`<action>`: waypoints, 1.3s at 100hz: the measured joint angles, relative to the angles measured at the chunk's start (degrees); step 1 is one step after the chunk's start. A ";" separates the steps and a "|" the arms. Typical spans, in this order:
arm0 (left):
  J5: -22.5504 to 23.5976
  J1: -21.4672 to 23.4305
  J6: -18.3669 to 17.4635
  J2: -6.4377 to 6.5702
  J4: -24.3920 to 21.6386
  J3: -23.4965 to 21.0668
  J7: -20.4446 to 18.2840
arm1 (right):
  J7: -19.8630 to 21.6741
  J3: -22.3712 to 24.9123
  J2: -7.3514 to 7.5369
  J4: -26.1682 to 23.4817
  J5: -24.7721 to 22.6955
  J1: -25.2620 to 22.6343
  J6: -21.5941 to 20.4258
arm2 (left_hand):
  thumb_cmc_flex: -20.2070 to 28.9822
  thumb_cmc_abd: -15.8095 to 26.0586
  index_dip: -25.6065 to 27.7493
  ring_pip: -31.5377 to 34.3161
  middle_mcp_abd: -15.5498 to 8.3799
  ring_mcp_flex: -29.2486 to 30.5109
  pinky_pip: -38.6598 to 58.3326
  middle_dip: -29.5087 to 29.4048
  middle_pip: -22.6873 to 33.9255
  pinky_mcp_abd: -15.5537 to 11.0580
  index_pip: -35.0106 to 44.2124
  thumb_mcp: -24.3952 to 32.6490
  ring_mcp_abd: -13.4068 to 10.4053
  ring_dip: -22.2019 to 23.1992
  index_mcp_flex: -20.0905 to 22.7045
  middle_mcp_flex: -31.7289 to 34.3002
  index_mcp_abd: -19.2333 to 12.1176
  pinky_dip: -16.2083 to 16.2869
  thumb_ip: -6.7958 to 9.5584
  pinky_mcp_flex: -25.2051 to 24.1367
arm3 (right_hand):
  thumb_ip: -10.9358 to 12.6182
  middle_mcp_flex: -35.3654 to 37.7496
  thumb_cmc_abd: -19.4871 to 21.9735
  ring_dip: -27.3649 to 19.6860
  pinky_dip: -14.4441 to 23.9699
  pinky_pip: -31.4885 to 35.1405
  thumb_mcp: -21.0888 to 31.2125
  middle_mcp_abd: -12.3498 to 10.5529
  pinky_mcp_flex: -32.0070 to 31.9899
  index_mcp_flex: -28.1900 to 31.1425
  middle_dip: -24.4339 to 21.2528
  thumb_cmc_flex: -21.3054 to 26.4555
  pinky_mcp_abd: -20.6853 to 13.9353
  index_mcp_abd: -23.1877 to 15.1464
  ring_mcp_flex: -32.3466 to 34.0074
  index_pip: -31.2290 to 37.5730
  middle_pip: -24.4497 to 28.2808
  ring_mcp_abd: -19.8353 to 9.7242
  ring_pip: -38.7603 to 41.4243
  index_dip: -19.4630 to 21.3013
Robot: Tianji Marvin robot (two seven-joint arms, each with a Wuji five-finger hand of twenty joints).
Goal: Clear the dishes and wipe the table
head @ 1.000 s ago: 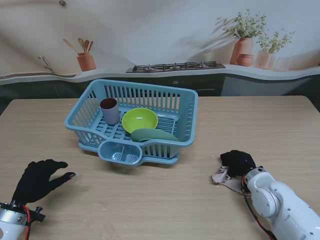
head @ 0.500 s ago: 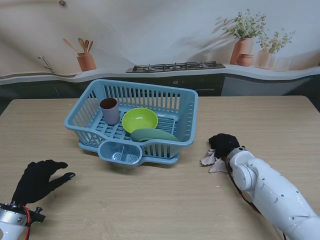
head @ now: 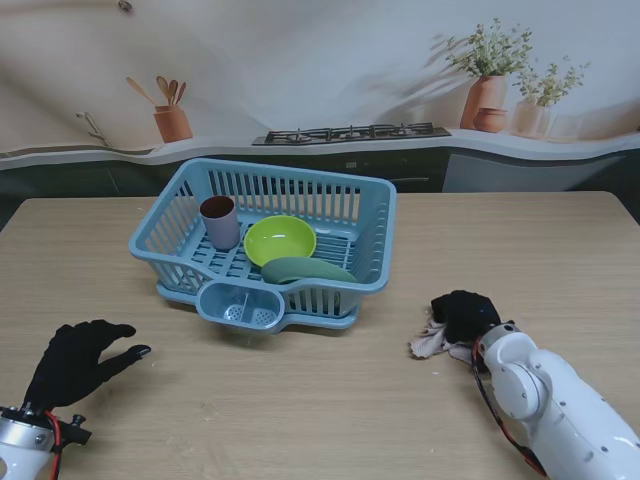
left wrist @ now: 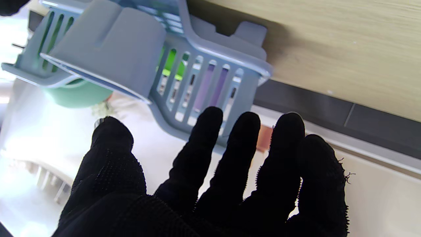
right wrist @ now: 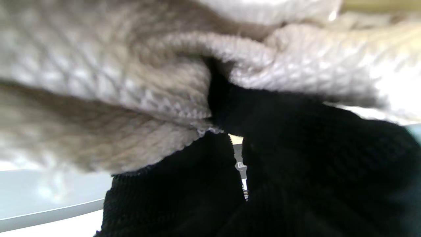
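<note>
Stand view, largest first: counter, bare for wiping; rack holding cleared bowl and cup; my right hand pressing bunched cloth flat; my left hand spread, empty, parked aside.

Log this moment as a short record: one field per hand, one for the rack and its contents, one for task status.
left hand: left hand open, fingers spread, holding nothing, near my left table edge
right hand: right hand shut on the cloth, pressed on the table
rack: blue dish rack holds a cup, a yellow-green bowl and a green dish
status: dishes racked; wiping to the right of the rack
</note>
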 measured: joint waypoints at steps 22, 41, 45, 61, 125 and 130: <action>0.00 0.00 -0.14 -0.01 0.00 -0.07 -0.01 | 0.89 6.84 0.63 -5.51 -1.09 -8.35 -2.75 | 0.00 0.00 0.00 0.00 0.00 -0.04 -0.01 0.00 0.00 0.00 0.00 0.00 0.07 0.00 0.00 -0.01 0.00 -0.02 0.00 -0.02 | -0.33 0.00 -0.16 0.00 0.10 -0.03 -0.01 -0.16 0.00 -0.02 0.77 0.00 0.00 -0.16 0.00 1.54 1.44 -0.02 -0.01 0.19; -0.06 0.01 -0.20 -0.03 0.03 -0.07 0.11 | 0.09 6.06 1.37 -4.91 -1.26 -8.08 -2.69 | 0.00 0.00 0.00 0.00 0.00 -0.05 -0.01 0.00 0.00 0.00 0.00 0.00 0.07 0.00 0.00 -0.01 0.00 -0.04 0.00 -0.06 | -0.05 0.56 -0.42 0.41 0.53 -0.05 1.88 0.03 0.00 -0.02 2.38 -0.82 0.00 -0.96 0.01 4.22 2.97 -0.06 -0.01 1.76; -0.06 0.02 -0.21 -0.03 0.03 -0.07 0.11 | -0.85 4.89 1.55 -4.10 -0.76 -7.21 -1.84 | 0.00 0.00 0.00 0.00 0.01 -0.06 -0.01 0.00 0.00 0.00 0.00 0.00 0.07 0.00 0.00 -0.01 0.00 -0.04 0.00 -0.07 | -0.03 0.56 -0.45 0.95 0.54 -0.05 2.55 0.31 -0.02 -0.02 3.02 -0.94 0.00 -0.96 0.01 4.81 3.29 -0.06 -0.01 1.91; -0.08 0.04 -0.21 -0.04 0.03 -0.04 0.13 | -2.36 -0.26 1.78 0.92 0.74 -0.81 -0.02 | 0.00 0.00 0.00 -0.01 0.01 -0.07 -0.01 0.00 0.00 0.00 0.00 0.00 0.07 0.00 0.00 -0.01 0.00 -0.05 0.00 -0.07 | -0.02 0.56 -0.48 1.02 0.66 -0.05 3.24 0.66 -0.29 -0.02 3.61 -1.01 0.16 -0.96 0.01 5.41 3.47 0.08 -0.01 2.41; -0.08 0.15 0.26 -0.11 0.04 0.20 0.85 | -3.16 -20.51 -0.04 15.36 6.57 20.06 8.58 | 0.00 0.00 0.01 -0.02 0.01 -0.08 -0.01 0.00 0.00 0.00 0.00 0.00 0.09 0.00 0.00 -0.01 0.00 -0.09 0.00 -0.11 | 0.13 0.61 -0.96 1.03 0.71 -0.27 3.29 0.84 -0.55 0.07 3.46 -0.73 0.31 -0.96 0.01 6.59 2.30 0.18 -0.61 3.37; -0.16 0.15 0.26 -0.12 0.04 0.20 0.75 | -2.88 -20.26 -0.16 15.31 6.56 20.03 8.60 | 0.00 0.00 0.01 -0.02 0.01 -0.08 -0.01 0.00 0.00 0.00 0.00 0.00 0.09 0.00 0.00 -0.01 0.00 -0.09 0.00 -0.11 | 0.13 0.61 -0.96 1.03 0.71 -0.28 3.13 0.86 -0.56 0.07 3.46 -0.71 0.31 -0.96 0.01 6.41 2.25 0.18 -0.61 3.37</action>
